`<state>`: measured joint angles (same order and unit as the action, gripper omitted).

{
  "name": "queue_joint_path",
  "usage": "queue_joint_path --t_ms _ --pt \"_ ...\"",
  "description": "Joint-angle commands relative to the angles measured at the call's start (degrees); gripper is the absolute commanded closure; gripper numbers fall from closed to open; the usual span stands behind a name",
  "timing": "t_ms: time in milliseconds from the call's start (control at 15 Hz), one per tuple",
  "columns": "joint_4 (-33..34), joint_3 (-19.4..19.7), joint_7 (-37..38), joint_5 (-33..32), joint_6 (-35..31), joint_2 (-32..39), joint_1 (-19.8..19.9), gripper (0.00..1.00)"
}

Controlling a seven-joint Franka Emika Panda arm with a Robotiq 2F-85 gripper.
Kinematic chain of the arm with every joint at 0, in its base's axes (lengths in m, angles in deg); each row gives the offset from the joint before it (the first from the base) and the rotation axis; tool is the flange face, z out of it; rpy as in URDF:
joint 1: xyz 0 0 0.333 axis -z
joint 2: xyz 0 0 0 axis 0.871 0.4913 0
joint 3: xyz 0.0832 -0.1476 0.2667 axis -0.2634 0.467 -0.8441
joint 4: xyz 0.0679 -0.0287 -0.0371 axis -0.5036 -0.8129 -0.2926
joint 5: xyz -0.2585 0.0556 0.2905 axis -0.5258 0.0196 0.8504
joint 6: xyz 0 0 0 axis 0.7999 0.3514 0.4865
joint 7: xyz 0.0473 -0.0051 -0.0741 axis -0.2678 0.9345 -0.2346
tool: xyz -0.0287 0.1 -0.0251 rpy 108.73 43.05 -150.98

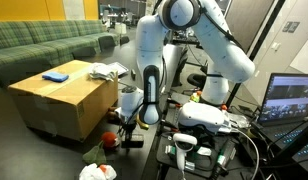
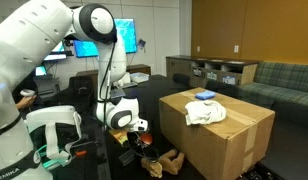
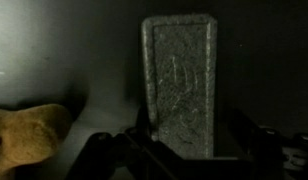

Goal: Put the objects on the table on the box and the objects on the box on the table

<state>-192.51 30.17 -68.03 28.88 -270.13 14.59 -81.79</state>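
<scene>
Cardboard box point(image 1: 64, 105), seen in both exterior views, stands off to one side of the gripper point(image 1: 130, 122). Its flat top is above gripper level and carries a flat blue object point(image 1: 56, 75) and a crumpled white cloth point(image 1: 104, 70). The gripper hangs low, close to the dark worktop point(image 3: 54, 50) and near the box's side wall. In the wrist view, a grey speckled rectangular block point(image 3: 179, 85) rests on the worktop directly ahead of the gripper, between its two fingers. The fingers stand wide apart with a gap on each side of the block, and nothing is clamped. A tan, soft-looking item point(image 3: 29, 135) lies on the worktop to one side of the gripper, apart from the block.
</scene>
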Motion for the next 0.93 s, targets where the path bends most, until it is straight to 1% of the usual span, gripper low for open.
queue_joint_path --t_ms 0,133,200,467,600,867 --pt "1.22 -1.24 -2.38 1.05 0.61 0.75 1.46 0.47" --pt "1.04 -1.31 -2.66 0.98 1.24 0.07 1.8 0.62" --pt "0.77 -1.12 -2.6 1.03 1.94 -0.7 1.68 0.67" --pt "-1.0 -1.01 -2.78 0.79 7.01 -5.72 1.75 0.67" --pt "-1.82 -0.75 -2.6 0.53 12.15 -9.82 1.47 0.67" --pt "-1.58 -0.86 -1.9 -0.84 26.05 -19.94 1.05 0.67"
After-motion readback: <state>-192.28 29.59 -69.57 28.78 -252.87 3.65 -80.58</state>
